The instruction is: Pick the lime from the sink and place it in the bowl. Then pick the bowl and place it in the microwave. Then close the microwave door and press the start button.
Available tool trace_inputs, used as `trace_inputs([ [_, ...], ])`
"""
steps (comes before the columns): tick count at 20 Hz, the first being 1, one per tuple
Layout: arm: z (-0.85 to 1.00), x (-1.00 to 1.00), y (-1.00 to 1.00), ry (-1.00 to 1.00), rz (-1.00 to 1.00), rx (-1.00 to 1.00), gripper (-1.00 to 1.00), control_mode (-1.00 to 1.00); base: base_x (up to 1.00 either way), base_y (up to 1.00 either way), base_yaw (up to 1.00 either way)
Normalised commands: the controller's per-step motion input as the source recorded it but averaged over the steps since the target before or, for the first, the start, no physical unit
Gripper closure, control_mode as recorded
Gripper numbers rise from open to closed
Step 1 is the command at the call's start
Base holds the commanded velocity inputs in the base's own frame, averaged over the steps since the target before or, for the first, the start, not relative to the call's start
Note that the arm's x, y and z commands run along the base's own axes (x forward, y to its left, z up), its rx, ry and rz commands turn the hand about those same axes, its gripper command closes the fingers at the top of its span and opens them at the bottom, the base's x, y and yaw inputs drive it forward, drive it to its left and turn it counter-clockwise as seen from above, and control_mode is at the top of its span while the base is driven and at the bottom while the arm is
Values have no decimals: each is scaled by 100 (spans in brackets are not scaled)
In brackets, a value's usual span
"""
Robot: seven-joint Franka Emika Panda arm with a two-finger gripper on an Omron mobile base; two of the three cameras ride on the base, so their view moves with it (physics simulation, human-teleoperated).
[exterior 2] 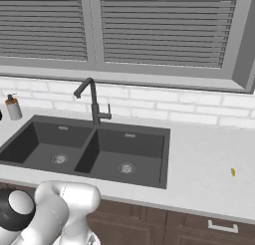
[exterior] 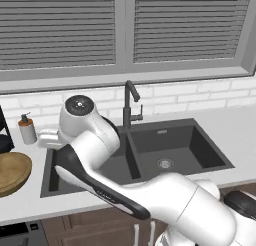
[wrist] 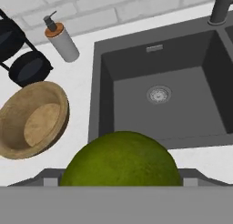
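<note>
Above the sink [wrist: 159,77], lime [wrist: 120,159] in the tool, bowl [wrist: 32,120] nearby.

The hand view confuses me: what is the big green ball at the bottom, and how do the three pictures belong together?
The machine is a white robot arm in a kitchen. Two pictures come from cameras riding behind it, to its left and right, looking down over the dark double sink. The third camera sits on the hand itself, so the lime, held in the claw, looks huge. On the counter beside the sink are a wooden bowl, empty, and a soap dispenser.
</note>
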Motion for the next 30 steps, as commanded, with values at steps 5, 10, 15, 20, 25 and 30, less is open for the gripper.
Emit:
trace_inputs([
  [5, 2, 0, 44, 3, 6, 0, 100, -100, 0, 0, 0],
  [10, 0, 0, 52, 7, 1, -1, 100, -100, 0, 0, 0],
  [15, 0, 0, 46, 9, 0, -4, 100, -100, 0, 0, 0],
  [20, -6, 8, 29, 7, -1, -1, 100, -100, 0, 0, 0],
  [25, -17, 17, 8, 4, -6, 0, 100, -100, 0, 0, 0],
  [30, -23, 27, 0, 8, -8, 0, 100, -100, 0, 0, 0],
])
